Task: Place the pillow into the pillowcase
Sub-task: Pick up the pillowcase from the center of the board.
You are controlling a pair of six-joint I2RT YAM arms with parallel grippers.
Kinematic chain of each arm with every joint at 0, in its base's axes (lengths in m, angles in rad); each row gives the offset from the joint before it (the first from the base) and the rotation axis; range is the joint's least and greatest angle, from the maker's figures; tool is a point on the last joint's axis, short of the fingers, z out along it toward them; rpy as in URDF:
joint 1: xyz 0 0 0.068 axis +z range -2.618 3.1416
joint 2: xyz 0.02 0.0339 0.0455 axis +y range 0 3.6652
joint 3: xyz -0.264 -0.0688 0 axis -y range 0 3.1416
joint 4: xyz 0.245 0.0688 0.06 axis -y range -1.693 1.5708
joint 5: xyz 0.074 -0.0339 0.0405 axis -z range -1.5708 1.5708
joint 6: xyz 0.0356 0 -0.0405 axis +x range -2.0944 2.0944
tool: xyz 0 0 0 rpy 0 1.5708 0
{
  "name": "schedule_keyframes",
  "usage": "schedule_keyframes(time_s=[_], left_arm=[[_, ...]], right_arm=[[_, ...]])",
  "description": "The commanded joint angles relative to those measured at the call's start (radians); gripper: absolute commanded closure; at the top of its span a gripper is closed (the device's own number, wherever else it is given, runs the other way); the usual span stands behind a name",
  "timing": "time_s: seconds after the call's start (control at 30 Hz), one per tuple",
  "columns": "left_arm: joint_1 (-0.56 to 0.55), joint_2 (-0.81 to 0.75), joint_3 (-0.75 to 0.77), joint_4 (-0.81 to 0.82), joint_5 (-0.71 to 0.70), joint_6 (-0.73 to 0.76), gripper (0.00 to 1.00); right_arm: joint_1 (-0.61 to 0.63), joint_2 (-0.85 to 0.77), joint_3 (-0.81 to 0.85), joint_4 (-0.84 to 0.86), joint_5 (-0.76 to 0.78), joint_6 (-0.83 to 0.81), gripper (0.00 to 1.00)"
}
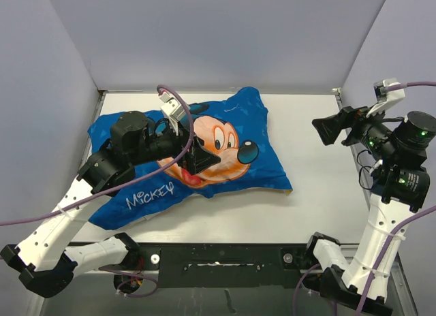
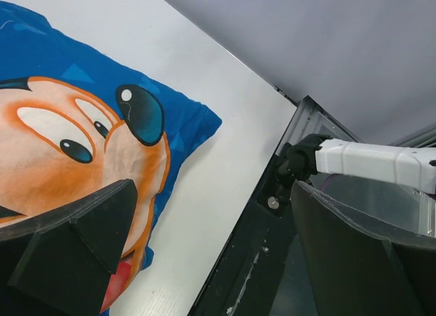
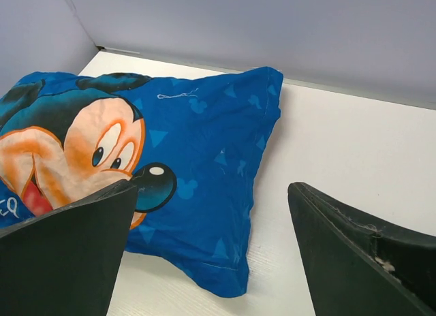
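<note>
Beneath the left claw (image 1: pixel 199 159) lies the pillowcase (image 1: pixel 235 142), spread printed side up on the counter (image 1: pixel 327 193). It looks plump and rounded rather than flat. No white of the pillow shows at any edge in any view, so my reading is that the pillow is wholly inside the pillowcase, though the cushion itself cannot be seen.

The left claw hovers high above the pillowcase with its fingers apart and nothing between them. From its own camera, the fabric sits below and to the left of the fingers and is not pinched. The right claw (image 1: pixel 330 128) hangs raised, well off to the right of the pillowcase. Its fingers are likewise spread wide and empty, and the pillowcase's far right corner lies ahead of it and to its left.

Judged from this, the stuffing looks done, or very nearly. What may be left is small. I cannot pick out the open end of the pillowcase, since the left arm covers part of its left side. Whether that end is pulled fully over the pillow's last corner is therefore unclear.
</note>
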Motion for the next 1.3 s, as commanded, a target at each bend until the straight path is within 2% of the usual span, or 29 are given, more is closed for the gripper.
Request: schedule_keyframes(time_s=[0.0,0.23,0.33,0.4,0.43,0.47,0.57,0.6,0.67,0.7,0.8,0.93,1.07,1.2,1.27], left_arm=[[0.006,-0.017,-0.023,0.114,0.086,-0.011,0.02],[0.007,-0.058,-0.119,0.214,0.117,-0.051,0.02],[0.006,-0.048,-0.118,0.193,0.095,-0.045,0.02],[-0.005,-0.023,-0.093,0.120,0.037,-0.011,0.02],[-0.032,-0.003,-0.063,0.054,-0.029,0.021,0.02],[-0.103,0.018,-0.015,-0.015,-0.134,0.064,0.02],[-0.381,0.097,0.078,-0.189,-0.578,0.194,0.02],[-0.453,0.130,0.107,-0.242,-0.708,0.219,0.02],[-0.515,0.192,0.159,-0.350,-0.830,0.223,0.02],[-0.520,0.208,0.174,-0.394,-0.842,0.213,0.02],[-0.519,0.191,0.143,-0.425,-0.837,0.188,0.02],[-0.502,0.117,0.062,-0.393,-0.754,0.128,0.02],[-0.488,0.074,-0.003,-0.386,-0.728,0.064,0.02],[-0.484,0.110,-0.025,-0.486,-0.837,0.017,0.02],[-0.479,0.156,-0.015,-0.572,-0.906,-0.010,0.02]], right_arm=[[-0.011,-0.008,0.017,0.046,-0.008,0.037,0.02],[-0.012,-0.019,-0.018,0.056,-0.030,0.023,0.02],[-0.013,-0.024,-0.041,0.074,-0.062,0.009,0.02],[-0.011,-0.026,-0.082,0.093,-0.139,-0.046,0.02],[-0.010,-0.024,-0.104,0.099,-0.224,-0.113,0.02],[-0.009,-0.021,-0.128,0.086,-0.329,-0.230,0.02],[0.008,-0.012,-0.164,-0.079,-0.484,-0.579,0.02],[0.014,-0.008,-0.178,-0.164,-0.532,-0.716,0.02],[0.028,0.019,-0.201,-0.371,-0.604,-1.085,0.02],[0.045,0.039,-0.209,-0.414,-0.593,-1.171,0.02],[0.150,0.095,-0.228,-0.393,-0.448,-1.196,0.02],[0.310,0.100,-0.322,-0.180,-0.186,-1.029,0.02],[0.420,0.139,-0.390,-0.059,-0.034,-0.987,0.02],[0.516,0.209,-0.429,0.006,0.119,-0.961,0.00],[0.537,0.234,-0.435,0.016,0.176,-0.956,0.03]])
